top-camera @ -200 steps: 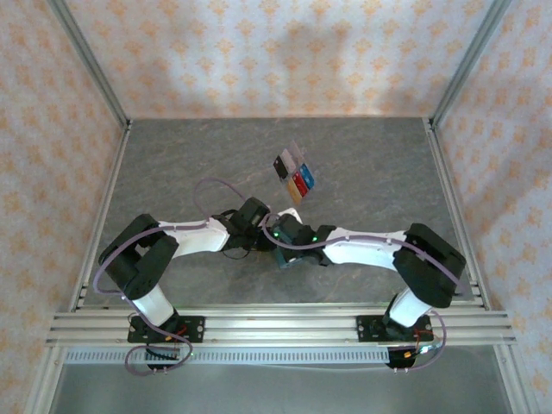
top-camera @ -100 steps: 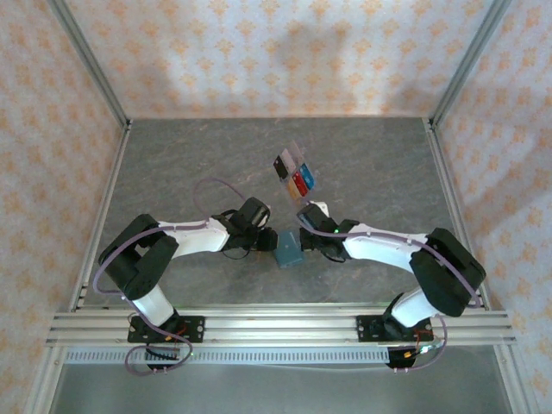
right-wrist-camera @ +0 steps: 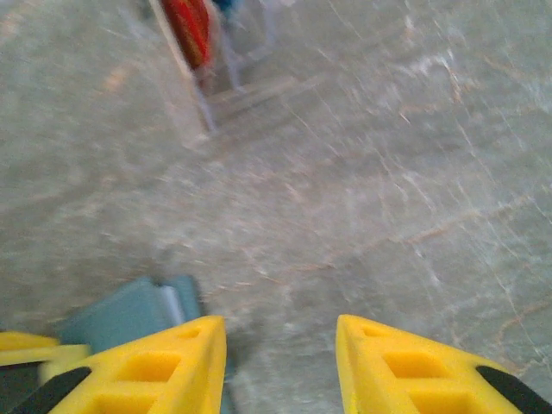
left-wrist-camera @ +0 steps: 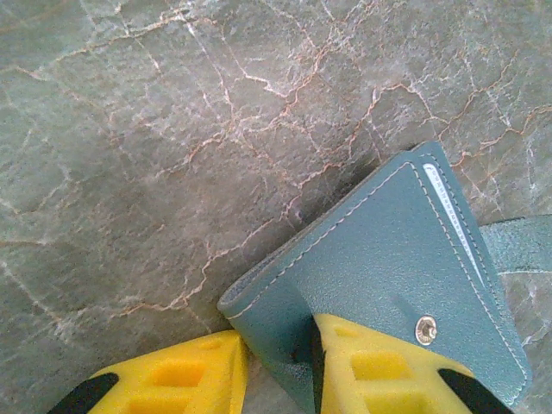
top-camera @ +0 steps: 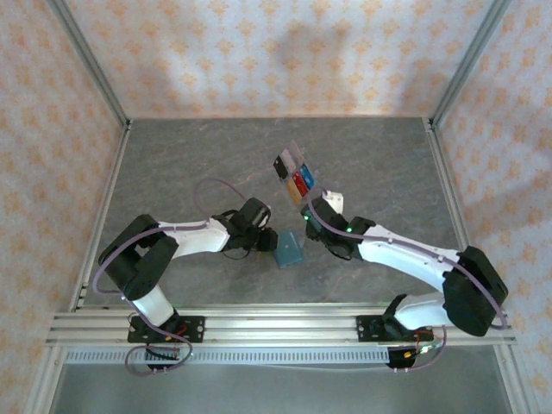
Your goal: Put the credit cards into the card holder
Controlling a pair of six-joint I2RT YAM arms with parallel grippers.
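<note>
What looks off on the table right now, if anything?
Nothing spilled or damaged. The card holder isn't lying free: the left gripper pinches one edge. A pale card edge peeks out along its side.

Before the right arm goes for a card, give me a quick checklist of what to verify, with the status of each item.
1. Left gripper clamped on the card holder: ok.
2. Right gripper open with nothing between its fingers: ok.
3. Red card standing in the clear tray, ahead of the right gripper: ok.
4. Table bare between the right gripper and the clear tray: ok.
5. Card holder pocket open wide enough to take a card: cannot tell.
</note>
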